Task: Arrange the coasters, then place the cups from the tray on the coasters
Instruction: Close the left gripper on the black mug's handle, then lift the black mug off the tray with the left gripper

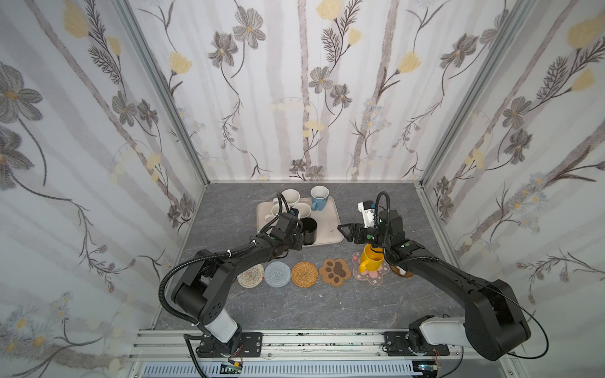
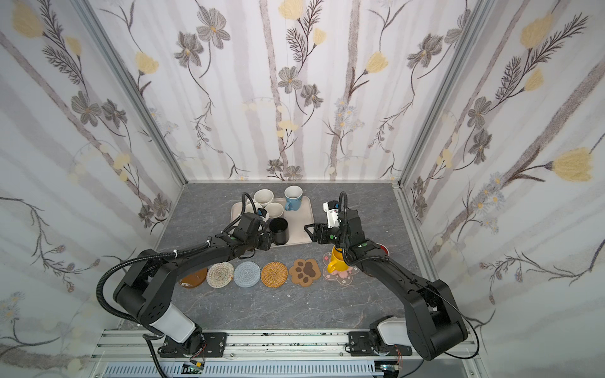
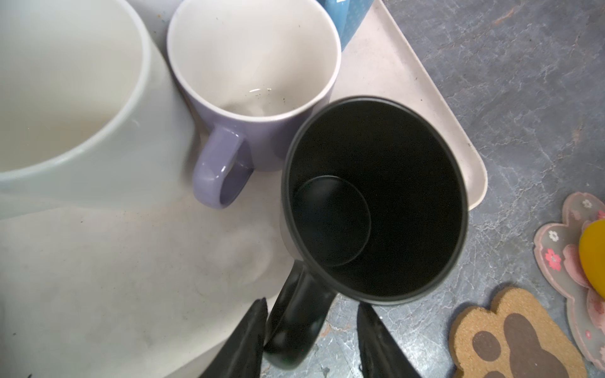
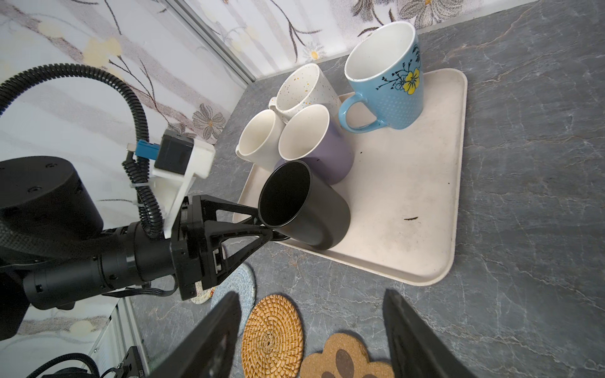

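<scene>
Black mug stands at the near edge of the tray, handle sticking out toward me, straight into my left pincer. Jaws are half-wide, astride the handle. One finger is against it, and the table shows through the gap on the other side, so I judge it not clamped yet. Next: close across the handle, lift, carry to a free coaster, e.g. the paw coaster. Left arm is the nearer one. My right pincer hangs wide and empty above the yellow mug, which sits on the pink blossom coaster. Left wrist view shows the finger gap; in both top views my wrist hides it. A brown wooden disc shows in a top view, half under my left arm; wrist views miss it.
</scene>
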Motion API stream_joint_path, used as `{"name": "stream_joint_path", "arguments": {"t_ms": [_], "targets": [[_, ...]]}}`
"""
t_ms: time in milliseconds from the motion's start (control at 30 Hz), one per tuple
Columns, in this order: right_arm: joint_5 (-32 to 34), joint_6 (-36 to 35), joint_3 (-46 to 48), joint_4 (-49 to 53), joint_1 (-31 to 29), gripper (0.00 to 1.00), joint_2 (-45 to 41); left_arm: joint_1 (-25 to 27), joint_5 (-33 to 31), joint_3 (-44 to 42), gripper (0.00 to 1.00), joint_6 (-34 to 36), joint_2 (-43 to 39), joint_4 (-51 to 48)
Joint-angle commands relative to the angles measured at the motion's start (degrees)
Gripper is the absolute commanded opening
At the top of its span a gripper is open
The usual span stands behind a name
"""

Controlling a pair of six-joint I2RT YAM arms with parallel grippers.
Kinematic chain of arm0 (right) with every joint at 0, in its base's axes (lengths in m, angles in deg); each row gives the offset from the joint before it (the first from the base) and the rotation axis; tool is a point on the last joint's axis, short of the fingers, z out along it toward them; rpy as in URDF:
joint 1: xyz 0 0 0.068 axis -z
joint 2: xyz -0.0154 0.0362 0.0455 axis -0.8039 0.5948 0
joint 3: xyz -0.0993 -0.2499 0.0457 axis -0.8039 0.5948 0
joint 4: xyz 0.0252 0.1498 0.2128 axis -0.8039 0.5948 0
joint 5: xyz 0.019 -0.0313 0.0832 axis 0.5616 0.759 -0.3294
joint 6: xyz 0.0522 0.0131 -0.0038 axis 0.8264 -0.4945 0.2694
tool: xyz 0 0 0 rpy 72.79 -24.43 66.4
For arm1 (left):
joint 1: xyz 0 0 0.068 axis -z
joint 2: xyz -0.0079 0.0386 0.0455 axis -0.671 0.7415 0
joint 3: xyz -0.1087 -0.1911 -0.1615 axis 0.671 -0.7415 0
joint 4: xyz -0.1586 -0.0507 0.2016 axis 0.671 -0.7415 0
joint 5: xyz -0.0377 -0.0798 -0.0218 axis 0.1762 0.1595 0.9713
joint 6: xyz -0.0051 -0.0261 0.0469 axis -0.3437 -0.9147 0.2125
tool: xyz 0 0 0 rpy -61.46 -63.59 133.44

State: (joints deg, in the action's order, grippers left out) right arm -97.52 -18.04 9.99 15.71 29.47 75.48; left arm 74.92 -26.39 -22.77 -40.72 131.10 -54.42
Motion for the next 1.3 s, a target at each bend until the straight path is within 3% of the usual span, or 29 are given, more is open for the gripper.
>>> {"name": "stream_joint_path", "arguments": {"t_ms": [0, 467, 1000, 1267], "targets": [[-0.43, 0.00, 0.15, -2.69, -0.05, 0.70, -0.04, 0.35, -0.12, 0.55, 0.42, 0.57, 0.96, 0.83], [-0.59, 0.20, 0.15, -2.94, -0.02, 0.68, 0.61, 0.68, 0.21, 0.71, 0.19, 1.92, 1.72, 1.37], [-0.45, 0.20, 0.11, -2.69, 0.04, 0.68, -0.06, 1.43, 0.22, 1.98, 0.10, 2.59, 1.30, 1.37], [-0.40, 0.19, 0.15, -2.60, 0.12, 0.68, -0.37, 2.43, -0.34, 3.75, 0.00, 3.73, 1.44, 1.37]]}}
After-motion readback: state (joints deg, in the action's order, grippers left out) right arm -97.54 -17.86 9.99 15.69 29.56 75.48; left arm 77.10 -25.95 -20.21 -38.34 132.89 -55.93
